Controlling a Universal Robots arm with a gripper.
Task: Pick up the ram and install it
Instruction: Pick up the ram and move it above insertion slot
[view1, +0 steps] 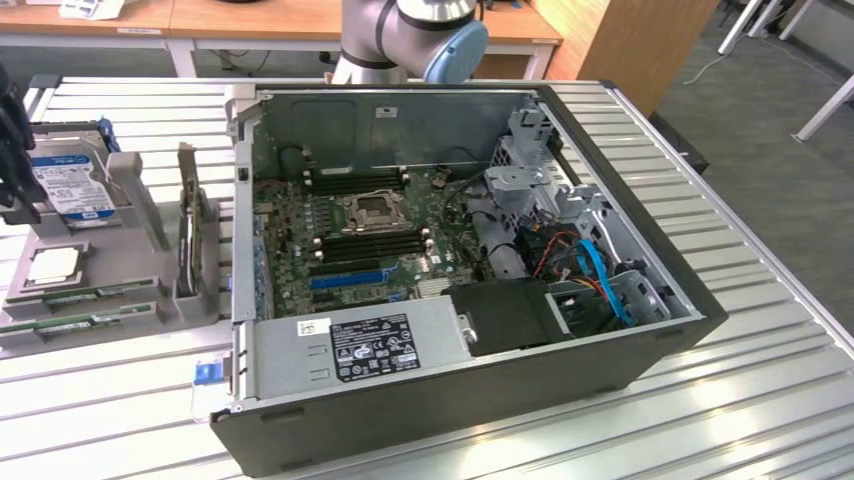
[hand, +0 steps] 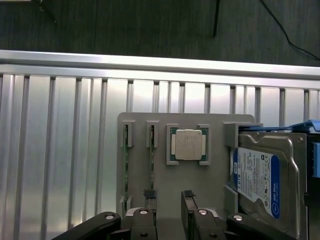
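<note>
Zero steps finished | my fingers (hand: 168, 196) spread, holding nothing, above gray holder (hand: 165, 177) | ram (hand: 152, 150) stands on edge in holder slot, just beside my fingers | holder on bench (view1: 120, 400), exterior view's left of computer case (view1: 561, 390) | pickup and install both remain, I judge.

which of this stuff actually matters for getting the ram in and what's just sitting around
For the job: ram sticks in the grey holder; black memory slots on the motherboard; open gripper over the holder.
Just lying about: processor chip; hard drive; power supply.
</note>
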